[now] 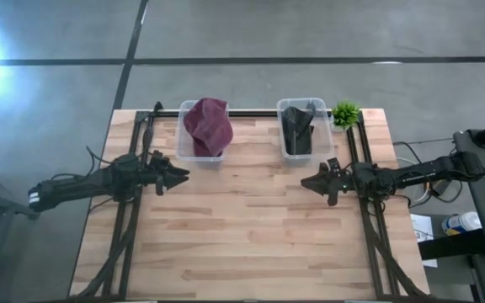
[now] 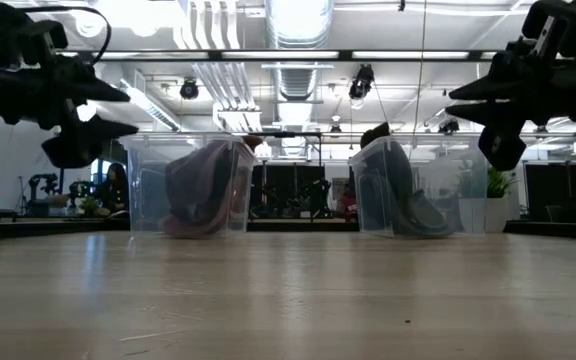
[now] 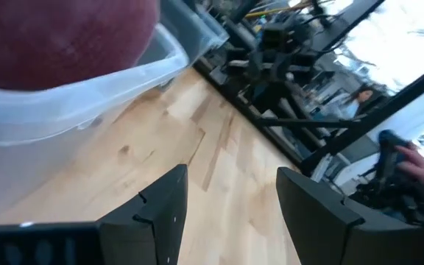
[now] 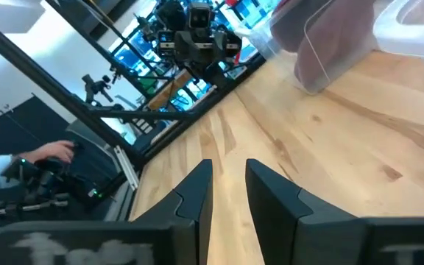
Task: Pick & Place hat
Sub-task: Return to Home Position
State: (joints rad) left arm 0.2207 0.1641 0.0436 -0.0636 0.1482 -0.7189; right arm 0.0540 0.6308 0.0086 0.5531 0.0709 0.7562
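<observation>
A maroon hat [image 1: 208, 124] sits in a clear plastic bin [image 1: 189, 150] at the table's far side; it bulges over the bin's rim [image 3: 87, 81] in the left wrist view. A dark hat [image 1: 298, 128] sits in a second clear bin [image 1: 320, 103] to its right. My left gripper [image 1: 180, 176] hovers open above the table, just near of the maroon hat's bin. My right gripper [image 1: 306, 182] hovers mostly shut, near of the dark hat's bin. In the low view both grippers [image 2: 118, 110] [image 2: 458, 102] hang well above the tabletop.
A small green plant [image 1: 345, 114] stands at the far right corner beside the dark hat's bin. Bare wood [image 1: 242, 236] stretches across the table's near half. Black frame rails [image 1: 369, 227] run along both sides. A person's hand [image 4: 46, 153] shows beyond the table.
</observation>
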